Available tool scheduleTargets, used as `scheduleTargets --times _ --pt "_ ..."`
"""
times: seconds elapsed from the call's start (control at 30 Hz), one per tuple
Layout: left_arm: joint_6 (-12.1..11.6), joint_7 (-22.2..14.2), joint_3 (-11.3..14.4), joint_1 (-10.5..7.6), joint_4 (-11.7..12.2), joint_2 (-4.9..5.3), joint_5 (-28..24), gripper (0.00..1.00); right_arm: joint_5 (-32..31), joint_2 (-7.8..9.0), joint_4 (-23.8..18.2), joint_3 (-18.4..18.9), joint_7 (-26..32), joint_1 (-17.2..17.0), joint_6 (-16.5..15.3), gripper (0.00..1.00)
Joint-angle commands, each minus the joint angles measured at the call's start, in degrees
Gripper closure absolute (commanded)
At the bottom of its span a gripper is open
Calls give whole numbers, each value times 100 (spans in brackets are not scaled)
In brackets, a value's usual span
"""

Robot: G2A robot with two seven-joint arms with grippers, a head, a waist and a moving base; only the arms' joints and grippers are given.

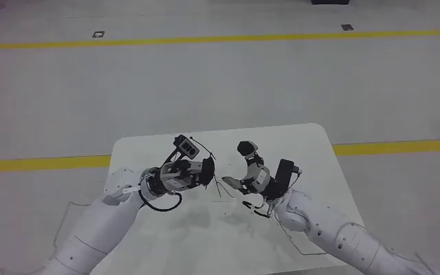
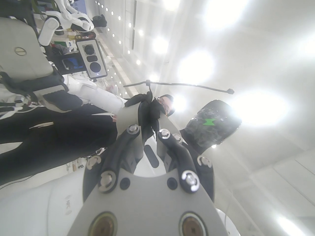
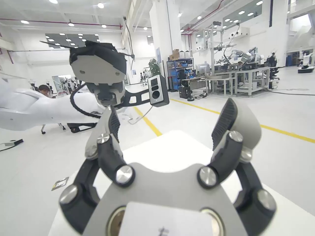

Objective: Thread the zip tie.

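Note:
A thin black zip tie (image 2: 187, 84) is pinched in my left gripper (image 2: 149, 99), which is shut on it near one end; the long strap sticks out sideways and ends in a small head (image 2: 230, 90). From above, my left gripper (image 1: 205, 172) hovers over the middle of the white table (image 1: 302, 144), with the zip tie (image 1: 218, 188) poking out on both sides. My right gripper (image 1: 237, 166) stands just beside it, open and holding nothing. In the right wrist view, my right gripper (image 3: 169, 121) gapes wide, facing the left gripper (image 3: 98, 65) and the zip tie (image 3: 55, 45).
The left arm's wrist camera (image 3: 158, 89) juts out close to my right gripper. The bare table top (image 3: 177, 143) lies under both grippers. Yellow floor lines (image 1: 206, 39) run beyond the table, and workbenches (image 3: 221, 79) stand far behind.

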Motion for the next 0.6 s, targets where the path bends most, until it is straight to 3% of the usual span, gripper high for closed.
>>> scheduleTargets --times 0.0,0.03,0.13,0.57 --pt "-7 -15 1 -2 21 -12 -28 100 -26 -25 -32 21 -3 2 2 0" --pt "-13 -23 0 0 27 -22 -80 100 -15 -43 -55 26 -18 4 2 0" --pt "-36 -51 -5 -4 49 -44 -154 100 19 -83 -80 13 -30 34 2 49" --pt "-46 -124 -58 3 145 -94 -58 100 -7 -211 -86 -204 -71 283 2 61"
